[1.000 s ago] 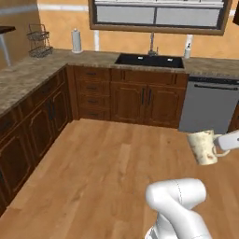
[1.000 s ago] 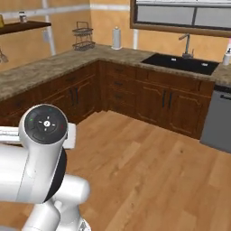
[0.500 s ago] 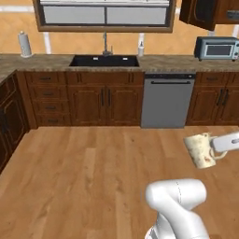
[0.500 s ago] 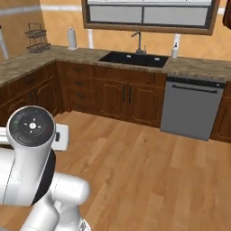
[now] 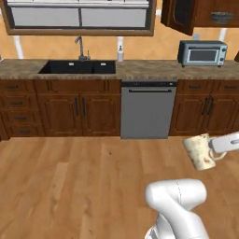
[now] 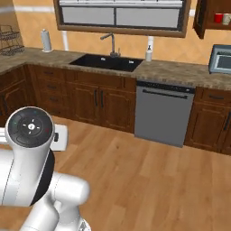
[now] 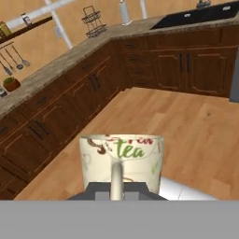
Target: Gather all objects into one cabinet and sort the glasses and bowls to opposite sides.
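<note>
Cream mug (image 7: 122,161) w/ brown speckles and green "tea" lettering sat clamped in the gripper (image 7: 117,190), handle toward the hand cam, rim up in that view. No contents could be made out inside it. In the left base view the same mug (image 5: 200,151) hung in mid-air over the wood floor (image 5: 79,186), tilted, mouth to the upper left, at the end of the white arm reaching in from the right edge. Pincer was clenched on the mug by its handle side.

Wall cabinet (image 6: 214,17) hung at upper right, door open; a red mug (image 6: 219,18) stood on its shelf, w/ a pale one just beside it at the frame edge, too cut off to tell more. Left base view showed the same cabinet (image 5: 196,14) above the toaster oven (image 5: 202,52); interior too dark to read there.

Below: stone counter (image 5: 140,70), black sink (image 5: 77,67) w/ faucet, soap bottle (image 5: 120,54) just right of it, grey dishwasher (image 5: 148,111) between dark wood base units. Sink basin looked bare. Right base view added a paper-towel roll (image 6: 46,40) and wire rack (image 6: 9,39) on the counter's left run, well apart from the mug.
</note>
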